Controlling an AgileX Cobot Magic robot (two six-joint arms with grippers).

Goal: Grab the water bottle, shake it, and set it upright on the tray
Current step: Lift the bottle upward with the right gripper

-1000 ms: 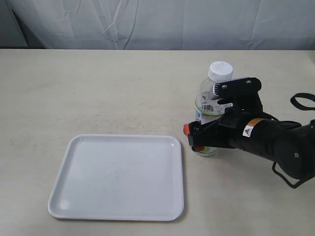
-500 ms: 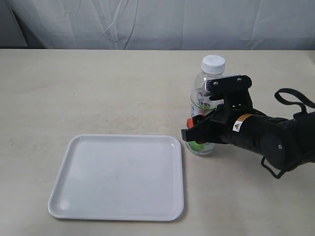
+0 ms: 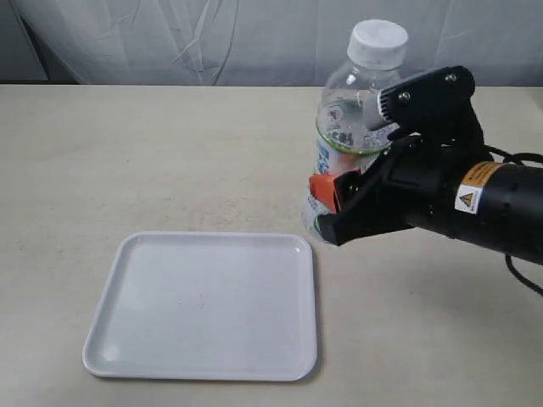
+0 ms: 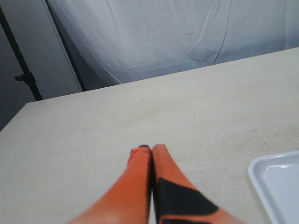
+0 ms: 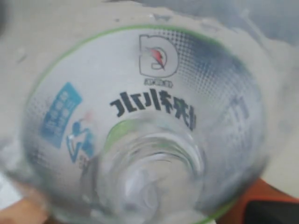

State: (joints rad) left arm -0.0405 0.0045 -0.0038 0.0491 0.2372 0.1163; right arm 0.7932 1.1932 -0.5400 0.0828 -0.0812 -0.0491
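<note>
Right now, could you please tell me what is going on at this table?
The right arm's tool is clamped on the water bottle around its labelled body, holding it upright and seemingly raised off the table, by the far right corner of the tray. The bottle is not on the tray yet. The left tool is shut and holds nothing, hanging over the table apart from the bottle.

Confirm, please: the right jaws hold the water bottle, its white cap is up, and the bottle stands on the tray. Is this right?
Not fully. The water bottle is not on the tray: the exterior view shows it beside the tray's far right corner. The right jaws do hold it, white cap up.
</note>
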